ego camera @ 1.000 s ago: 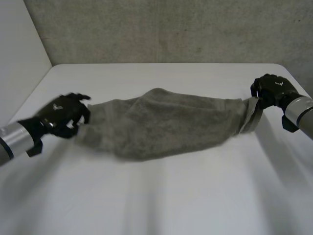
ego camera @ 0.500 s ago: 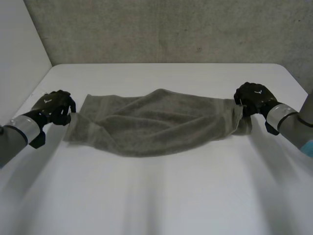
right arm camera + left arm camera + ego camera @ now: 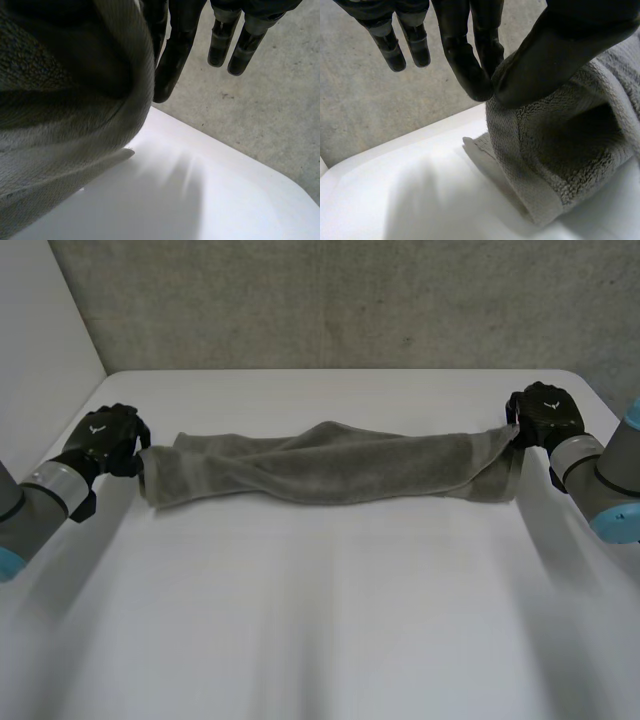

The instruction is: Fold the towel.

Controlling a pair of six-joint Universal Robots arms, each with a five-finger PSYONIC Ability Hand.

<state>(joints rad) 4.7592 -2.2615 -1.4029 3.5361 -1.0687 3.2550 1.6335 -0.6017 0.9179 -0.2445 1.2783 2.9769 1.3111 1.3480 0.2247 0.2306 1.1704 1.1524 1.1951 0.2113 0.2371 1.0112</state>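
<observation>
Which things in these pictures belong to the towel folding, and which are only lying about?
Belong to the job:
grey towel, stretched between the hands
left hand, pinching one end
right hand, holding the other end

Only there:
white table, under the towel
grey wall behind it

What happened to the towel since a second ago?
The towel tightened from a wide, saggy sheet into a long thin band. The left hand moved outward and farther back; the right hand swung in, then back out. Each still pinches one end.
</observation>
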